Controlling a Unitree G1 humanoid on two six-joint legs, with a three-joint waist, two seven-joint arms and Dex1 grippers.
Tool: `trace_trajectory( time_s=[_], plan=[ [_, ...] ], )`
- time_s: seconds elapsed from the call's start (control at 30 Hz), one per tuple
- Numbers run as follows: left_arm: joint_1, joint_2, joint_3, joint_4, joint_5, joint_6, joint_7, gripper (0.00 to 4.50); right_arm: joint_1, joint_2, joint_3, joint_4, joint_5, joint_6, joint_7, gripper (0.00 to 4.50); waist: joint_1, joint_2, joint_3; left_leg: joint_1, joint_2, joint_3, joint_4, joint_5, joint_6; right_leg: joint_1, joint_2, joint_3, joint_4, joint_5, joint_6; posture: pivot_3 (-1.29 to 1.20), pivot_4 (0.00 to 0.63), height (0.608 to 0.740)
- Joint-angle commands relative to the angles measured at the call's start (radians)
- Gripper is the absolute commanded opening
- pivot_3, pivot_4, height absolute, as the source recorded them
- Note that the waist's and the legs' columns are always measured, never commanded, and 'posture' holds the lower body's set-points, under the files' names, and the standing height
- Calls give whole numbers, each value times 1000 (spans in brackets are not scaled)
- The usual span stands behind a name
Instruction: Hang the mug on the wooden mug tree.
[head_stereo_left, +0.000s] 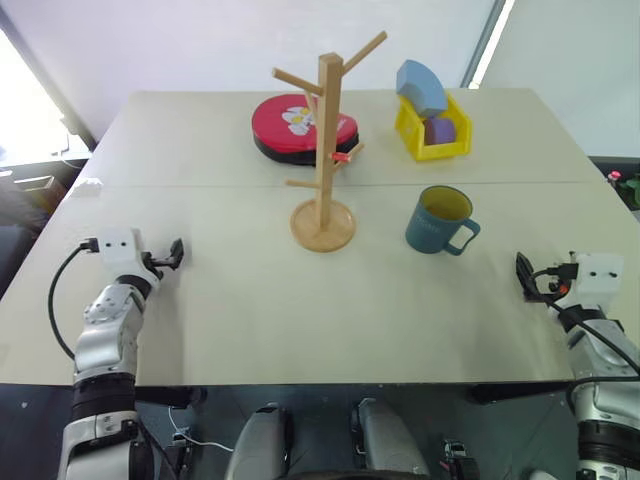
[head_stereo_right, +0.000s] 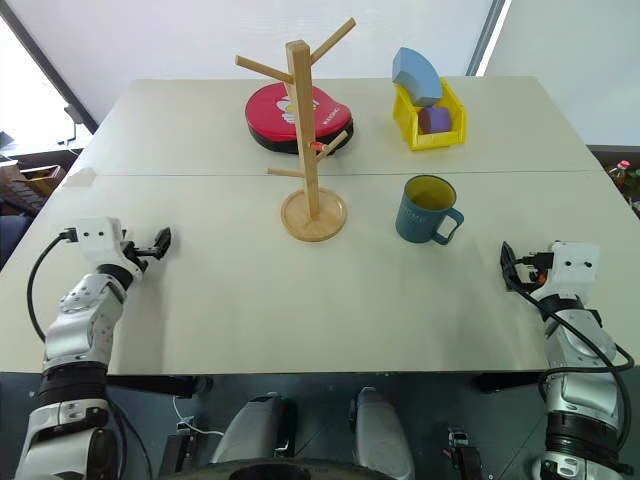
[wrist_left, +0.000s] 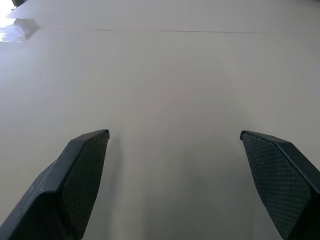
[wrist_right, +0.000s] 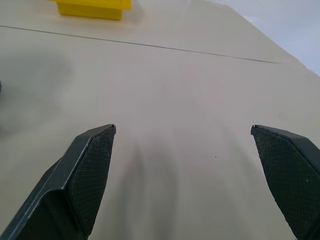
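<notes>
nearest the camera, the left gripper (head_stereo_left: 176, 254) and right gripper (head_stereo_left: 524, 277) rest low over the beige table (head_stereo_left: 250, 300), each with fingers spread wide and nothing between them. the teal-blue ceramic mug with olive interior (head_stereo_left: 438, 220) stands upright ahead of the right fingers, its loop handle turned toward them. the light wooden mug tree with angled pegs (head_stereo_left: 323, 160) stands just beside the mug. likely risks: a reaching finger knocks the mug over, or the mug bumps a peg and tips the tree.

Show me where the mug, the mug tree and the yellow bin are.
mug (head_stereo_left: 433, 232): left eye view, outer wall.
mug tree (head_stereo_left: 324, 130): left eye view, upright post.
yellow bin (head_stereo_left: 409, 131): left eye view, side wall.
</notes>
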Motion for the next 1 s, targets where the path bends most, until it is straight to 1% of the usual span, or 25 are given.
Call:
trace_trajectory(
  time_s=[0.03, 0.23, 0.47, 0.53, 0.67, 0.8, 0.9, 0.97, 1.0],
  plan=[
    [-7, 6, 4, -41, -4, -12, -7, 4500, -3, 7, -9, -38, 5, -8, -11, 4469, 0, 0, 0, 0, 0, 0, 0, 0, 0, 0, 0, 0, 0, 0, 0, 0, 150, 735],
    [-18, 1, 9, -39, -23, 10, -25, 4500, 8, 21, -4, -72, 1, 1, -21, 4469, 0, 0, 0, 0, 0, 0, 0, 0, 0, 0, 0, 0, 0, 0, 0, 0, 150, 735],
    [-1, 7, -14, -75, -24, 16, -65, 4500, 39, 24, -6, -153, 14, 35, -21, 4469, 0, 0, 0, 0, 0, 0, 0, 0, 0, 0, 0, 0, 0, 0, 0, 0, 150, 735],
    [15, 12, -36, -106, -15, -1, -99, 4500, 45, 20, -1, -172, 21, 48, -6, 4469, 0, 0, 0, 0, 0, 0, 0, 0, 0, 0, 0, 0, 0, 0, 0, 0, 150, 735],
    [67, 5, -69, -203, -65, 3, -198, 4500, 67, 7, 16, -210, 31, 55, 54, 4469, 0, 0, 0, 0, 0, 0, 0, 0, 0, 0, 0, 0, 0, 0, 0, 0, 150, 735],
    [119, 33, -172, -279, -63, -30, -356, 4500, 105, -2, 38, -286, 59, 83, 122, 4469, 0, 0, 0, 0, 0, 0, 0, 0, 0, 0, -1, 1, -1, -2, -4, 0, 150, 735],
    [158, 46, -267, -383, -105, -26, -499, 4500, 160, 9, 83, -386, 88, 128, 171, 4469, 1, 1, 0, 0, 1, 0, 0, 0, 0, 0, -1, 1, -1, -3, -5, 0, 150, 735],
    [171, 54, -320, -442, -124, -8, -560, 4500, 187, 23, 112, -442, 100, 150, 183, 4469, 1, 1, 0, -1, 1, 0, -1, 0, 0, -1, -2, 1, -2, -3, -5, 0, 150, 735],
    [167, 52, -359, -485, -144, 15, -590, 4500, 190, 43, 135, -460, 88, 153, 165, 4469, 0, 1, 0, -1, 1, 0, -1, 0, 0, -1, -2, 1, -2, -4, -6, 0, 150, 735]
  ],
)
